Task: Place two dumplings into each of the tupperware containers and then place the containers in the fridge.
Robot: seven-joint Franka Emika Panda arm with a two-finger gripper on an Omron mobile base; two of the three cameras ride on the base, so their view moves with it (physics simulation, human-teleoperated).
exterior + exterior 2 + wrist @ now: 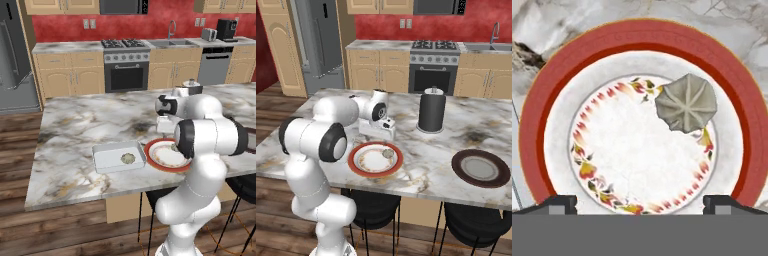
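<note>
On the near edge of the marble counter point(75, 125), a white rectangular container point(118, 156) is seen w/ one dumpling point(128, 158) inside. Just beside it, to the right, a red-rimmed plate point(637, 42) is placed, w/ a second dumpling point(686, 102) on it. Above this plate the gripper point(640, 202) is held w/ jaws wide apart, nothing between them. Farther back, a dark paper-towel holder point(431, 111) is standing; the fridge point(321, 40) is at the back wall.

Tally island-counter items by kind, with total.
Dumplings: 2, one in the white container, one on the red-rimmed plate
Containers: 1
Plates: 2, red-rimmed, dark brown
Dark canister: 1
Total: 6
</note>
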